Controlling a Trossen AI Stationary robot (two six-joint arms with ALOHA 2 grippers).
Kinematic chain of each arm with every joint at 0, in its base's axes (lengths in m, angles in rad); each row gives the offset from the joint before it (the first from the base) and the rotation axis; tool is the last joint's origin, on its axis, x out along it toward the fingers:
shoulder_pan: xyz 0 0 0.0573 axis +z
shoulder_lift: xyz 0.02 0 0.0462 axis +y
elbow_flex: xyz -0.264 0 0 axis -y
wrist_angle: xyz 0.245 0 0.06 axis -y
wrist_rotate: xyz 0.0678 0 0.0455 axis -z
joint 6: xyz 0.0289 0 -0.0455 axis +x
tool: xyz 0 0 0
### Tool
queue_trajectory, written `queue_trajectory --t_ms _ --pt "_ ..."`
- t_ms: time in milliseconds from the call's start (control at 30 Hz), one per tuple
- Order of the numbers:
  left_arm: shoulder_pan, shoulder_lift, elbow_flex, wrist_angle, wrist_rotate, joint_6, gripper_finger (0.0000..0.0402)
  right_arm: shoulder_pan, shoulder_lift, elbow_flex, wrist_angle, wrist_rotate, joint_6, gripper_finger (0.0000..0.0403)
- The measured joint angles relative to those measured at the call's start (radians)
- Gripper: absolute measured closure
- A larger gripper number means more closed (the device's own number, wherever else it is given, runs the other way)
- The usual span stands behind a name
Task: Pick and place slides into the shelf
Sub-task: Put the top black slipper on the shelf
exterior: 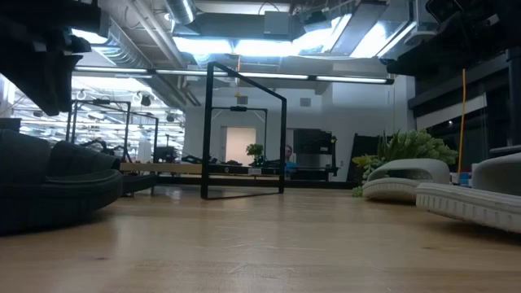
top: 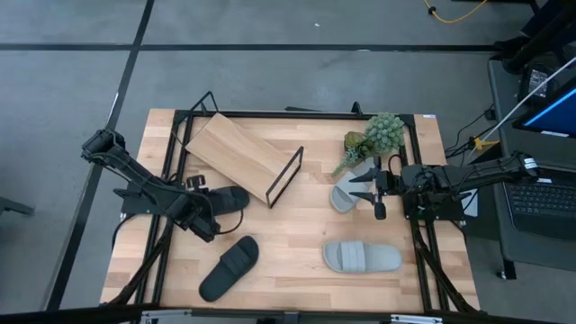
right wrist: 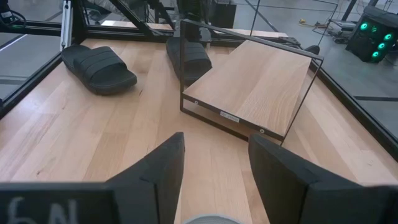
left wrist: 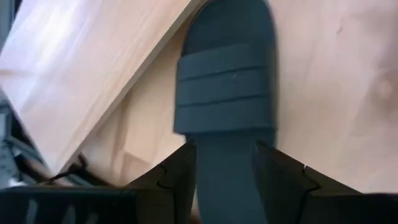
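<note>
The black slide (left wrist: 224,81) nearest the shelf (top: 243,155) is being approached at its heel by the left gripper (top: 209,223), whose fingers (left wrist: 177,180) are part open above the sole. The pads do not yet press the rubber, so the slide is not yet held. The slide lies on the table (top: 297,270) with its toe just beside the shelf's plank edge.

Several faults are possible from here. The heel is narrow and soft, so it could be pinched off-centre and the slide allowed to swing or drop when lifted. The toe could be caught against the plank edge or the wire end loop (top: 286,175), and the shelf, which sits askew on the table, could be pushed further round.

The second black slide (top: 229,266) lies near the front edge, well apart from the shelf. One grey slide (top: 363,257) lies at the front right, and another (top: 344,195) rests by the plant (top: 375,137).

The left arm is stretched low from the table's left side toward the shelf. The right gripper (top: 378,193) is held above the grey slide by the plant, its fingers (right wrist: 158,165) parted and empty.
</note>
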Motion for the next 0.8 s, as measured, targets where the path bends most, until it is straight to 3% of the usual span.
queue_trajectory --t_ms 300,633,800 --pt "0.01 0.022 -0.008 0.012 -0.016 0.264 0.0261 0.0 0.0 0.0 0.0 0.0 -0.003 0.0223" --pt "0.017 0.109 -0.072 0.029 -0.081 0.289 0.0261 0.0 0.0 0.0 0.0 0.0 -0.002 0.0223" --pt "0.017 0.125 -0.097 0.115 -0.087 0.32 0.0261 0.0 0.0 0.0 0.0 0.0 -0.002 0.0223"
